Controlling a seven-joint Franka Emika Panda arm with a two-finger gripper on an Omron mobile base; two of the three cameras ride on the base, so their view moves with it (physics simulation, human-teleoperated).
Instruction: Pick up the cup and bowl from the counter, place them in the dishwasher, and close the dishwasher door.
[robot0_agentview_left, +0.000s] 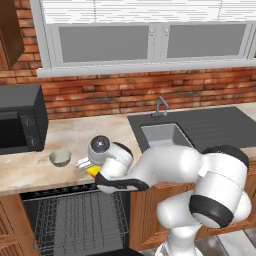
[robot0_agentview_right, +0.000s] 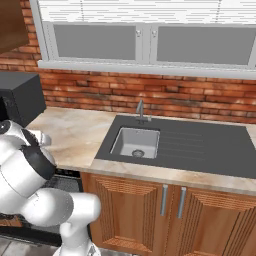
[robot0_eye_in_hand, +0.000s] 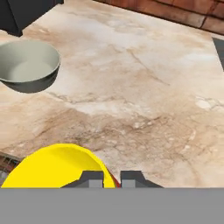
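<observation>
Evidently the claw (robot0_eye_in_hand: 109, 178) is pinched on the rim of the cup (robot0_eye_in_hand: 57, 168), near the counter (robot0_eye_in_hand: 144, 96) front edge, likely to carry it to the open dishwasher (robot0_agentview_left: 80, 220) just below. Beyond the claw, leftward, the bowl (robot0_eye_in_hand: 27, 63) waits.

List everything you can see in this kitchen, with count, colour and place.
cup: one, yellow, front counter edge, in the tool's grip
bowl: one, pale grey-green, on the counter left of the cup
counter: one, beige marbled
sink: one, dark grey, inset, with faucet
microwave: one, black, far left
dishwasher: one, black, open, wire rack showing
cabinets: orange-brown wood, under the sink
tool: one, dark tips, shut on the cup's rim
</observation>
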